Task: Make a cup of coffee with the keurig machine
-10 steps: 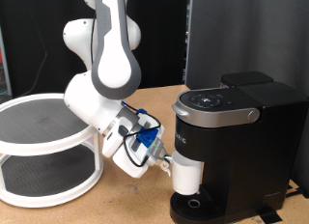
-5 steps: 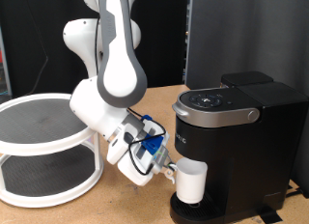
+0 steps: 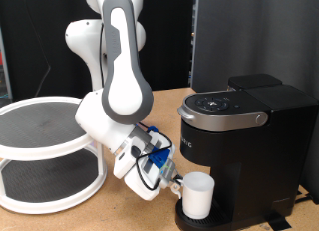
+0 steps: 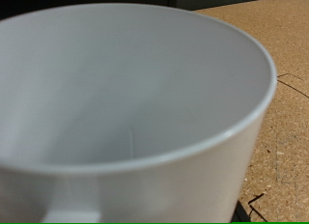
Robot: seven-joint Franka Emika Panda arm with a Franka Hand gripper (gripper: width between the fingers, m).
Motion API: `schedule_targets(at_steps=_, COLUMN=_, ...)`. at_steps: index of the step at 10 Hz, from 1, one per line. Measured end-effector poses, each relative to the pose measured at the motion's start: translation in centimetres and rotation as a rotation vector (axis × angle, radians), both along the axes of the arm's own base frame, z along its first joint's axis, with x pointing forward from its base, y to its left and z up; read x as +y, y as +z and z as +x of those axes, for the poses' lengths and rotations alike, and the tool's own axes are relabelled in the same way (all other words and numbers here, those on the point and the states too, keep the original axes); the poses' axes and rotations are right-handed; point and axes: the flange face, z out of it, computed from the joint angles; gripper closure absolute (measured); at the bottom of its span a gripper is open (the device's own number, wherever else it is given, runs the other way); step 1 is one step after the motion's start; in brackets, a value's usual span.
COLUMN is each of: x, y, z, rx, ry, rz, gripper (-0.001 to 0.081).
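Observation:
The white cup [image 3: 197, 194] stands on the round drip base of the black keurig machine [image 3: 244, 151], under its brew head. My gripper [image 3: 175, 185] is at the cup's side towards the exterior view's left, where the handle is, and grips it. In the wrist view the cup [image 4: 135, 118] fills the picture, seen from above its open mouth; it looks empty. My fingers do not show there. The machine's silver-grey lid is down.
A round two-tier white rack [image 3: 45, 151] stands at the exterior view's left on the wooden table [image 3: 120, 206]. A dark panel rises behind the machine. Thin black marks show on the table in the wrist view [image 4: 290, 89].
My arm has lowered and moved towards the exterior view's right. The cup has gone down from under the brew head onto the drip base.

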Motion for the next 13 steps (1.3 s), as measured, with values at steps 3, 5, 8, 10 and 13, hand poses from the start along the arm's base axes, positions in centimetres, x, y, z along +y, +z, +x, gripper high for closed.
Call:
schedule_targets(at_steps=3, x=0.1, y=-0.7, z=-0.1, rx=-0.001, ry=0.001, rz=-0.001, gripper=0.0506)
schedule_targets(at_steps=5, x=0.2, y=-0.8, z=-0.1, rx=-0.001, ry=0.004, rz=0.004, gripper=0.0321)
schedule_targets(at_steps=8, x=0.3, y=-0.6, z=-0.7, rx=0.008, ry=0.029, rz=0.028, gripper=0.0037)
schedule_targets(at_steps=10, x=-0.1, y=0.6, z=-1.5, rx=0.018, ry=0.045, rz=0.063, gripper=0.0005)
schedule_targets(at_steps=13, x=-0.9, y=3.4, z=-2.7, rx=0.046, ry=0.046, rz=0.099, gripper=0.0003)
